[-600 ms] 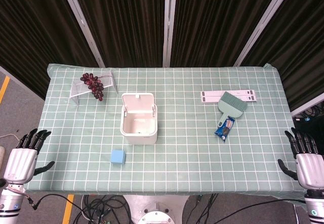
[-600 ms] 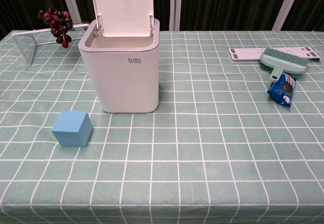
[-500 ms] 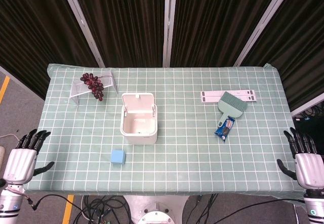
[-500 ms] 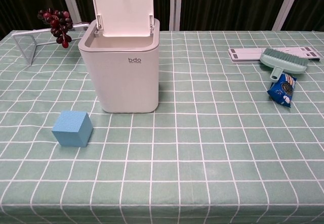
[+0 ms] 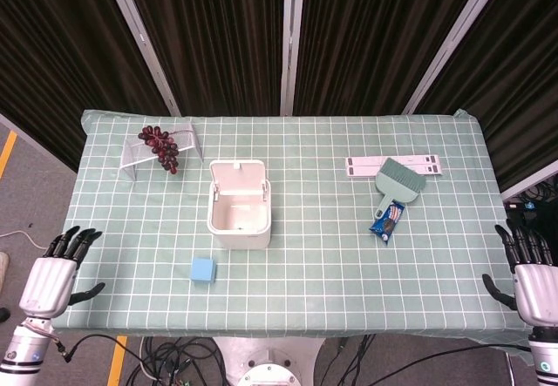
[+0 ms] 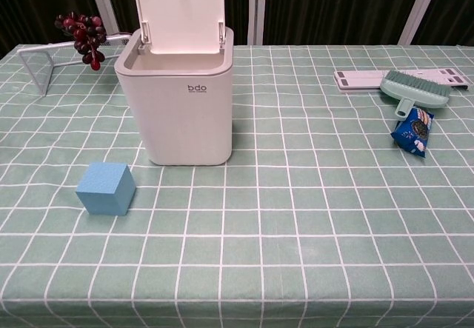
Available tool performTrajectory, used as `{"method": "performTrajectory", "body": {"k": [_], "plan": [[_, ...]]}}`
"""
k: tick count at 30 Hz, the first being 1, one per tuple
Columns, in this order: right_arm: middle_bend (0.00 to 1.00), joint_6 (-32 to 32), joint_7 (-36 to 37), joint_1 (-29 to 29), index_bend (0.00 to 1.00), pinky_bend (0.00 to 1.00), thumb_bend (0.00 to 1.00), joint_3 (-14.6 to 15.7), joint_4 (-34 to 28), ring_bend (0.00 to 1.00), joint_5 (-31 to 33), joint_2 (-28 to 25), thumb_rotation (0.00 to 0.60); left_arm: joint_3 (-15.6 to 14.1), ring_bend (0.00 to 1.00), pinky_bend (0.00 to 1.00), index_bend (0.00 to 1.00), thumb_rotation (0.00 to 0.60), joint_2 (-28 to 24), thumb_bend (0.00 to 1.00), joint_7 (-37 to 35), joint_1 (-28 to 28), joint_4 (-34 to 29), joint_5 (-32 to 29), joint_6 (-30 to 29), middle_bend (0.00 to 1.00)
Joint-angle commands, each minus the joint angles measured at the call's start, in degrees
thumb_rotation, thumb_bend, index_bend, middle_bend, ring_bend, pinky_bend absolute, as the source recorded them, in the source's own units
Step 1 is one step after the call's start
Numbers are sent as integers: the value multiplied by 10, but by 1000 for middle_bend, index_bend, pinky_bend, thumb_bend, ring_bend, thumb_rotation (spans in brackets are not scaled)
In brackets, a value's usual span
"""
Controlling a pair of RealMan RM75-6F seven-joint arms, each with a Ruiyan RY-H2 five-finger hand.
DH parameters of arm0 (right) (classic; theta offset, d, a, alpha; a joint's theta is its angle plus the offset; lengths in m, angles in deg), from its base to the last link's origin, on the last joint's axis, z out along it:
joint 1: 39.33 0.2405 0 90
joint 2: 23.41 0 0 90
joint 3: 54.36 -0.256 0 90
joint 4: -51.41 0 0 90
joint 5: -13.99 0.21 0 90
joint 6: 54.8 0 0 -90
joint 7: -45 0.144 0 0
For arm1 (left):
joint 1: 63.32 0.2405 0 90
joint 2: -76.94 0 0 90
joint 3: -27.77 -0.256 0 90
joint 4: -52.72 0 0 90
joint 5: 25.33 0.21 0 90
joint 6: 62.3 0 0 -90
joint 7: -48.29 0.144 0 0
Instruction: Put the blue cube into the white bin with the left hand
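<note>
Reaching is the step in hand: the left robot hand (image 5: 51,283) sits off the near-left corner of the counter (image 5: 349,255), fingers spread and holding nothing, well apart from the blue cube (image 5: 202,270).

1. Locate the target. The blue cube rests flat on the checked cloth, just in front of the white bin (image 5: 238,215) and slightly to its left. The two do not touch.
2. Approach from the left and from above. The cloth around the cube is bare, so a direct path inward looks available.
3. Keep the fingers apart until they straddle opposite faces of the cube, then close evenly. The faces appear flat and smooth; an off-centre pinch could rotate the cube or push it against the bin wall.
4. Lift high enough to clear the bin rim. The lid (image 6: 178,9) stands upright at the far side, so enter from the front or the left, not from behind.
5. Release over the middle of the opening.

The right robot hand (image 5: 532,283) is at the near-right edge, fingers spread and empty; it has no part in this step.
</note>
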State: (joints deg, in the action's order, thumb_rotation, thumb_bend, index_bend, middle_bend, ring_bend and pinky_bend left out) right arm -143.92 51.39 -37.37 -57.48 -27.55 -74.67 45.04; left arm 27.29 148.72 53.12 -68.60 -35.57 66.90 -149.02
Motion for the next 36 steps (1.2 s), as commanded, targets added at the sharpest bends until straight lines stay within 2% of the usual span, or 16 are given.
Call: {"method": "performTrajectory", "body": {"k": [1,5,10,20,31,36], "plan": [[0,0,8,-1,0,0,201,-2,5,0,5,-2,600,-9,77,184,155,600,5,47,-3,-14,-4,10,26,143],[0,-11,11,-3,0,0,201,-7,0,0,4,-8,600,-10,77,184,155,600,15,48,-16,-38,-10,18,60,143],[0,-17,9,0,0,0,201,-13,-13,0,1,-15,600,-17,77,184,155,600,24,47,-124,-84,-12,19,135,143],[0,-18,7,0,0,0,204,-18,-25,0,6,-27,600,-17,77,184,155,600,74,48,-128,-141,30,22,208,143],[0,-11,13,1,0,0,205,-17,-16,0,10,-23,600,-19,80,184,168,600,118,48,-137,-167,72,18,226,163],[0,-9,16,1,0,0,206,-17,-12,0,12,-21,600,-18,144,235,200,600,130,71,-146,-173,84,19,220,218]]}}
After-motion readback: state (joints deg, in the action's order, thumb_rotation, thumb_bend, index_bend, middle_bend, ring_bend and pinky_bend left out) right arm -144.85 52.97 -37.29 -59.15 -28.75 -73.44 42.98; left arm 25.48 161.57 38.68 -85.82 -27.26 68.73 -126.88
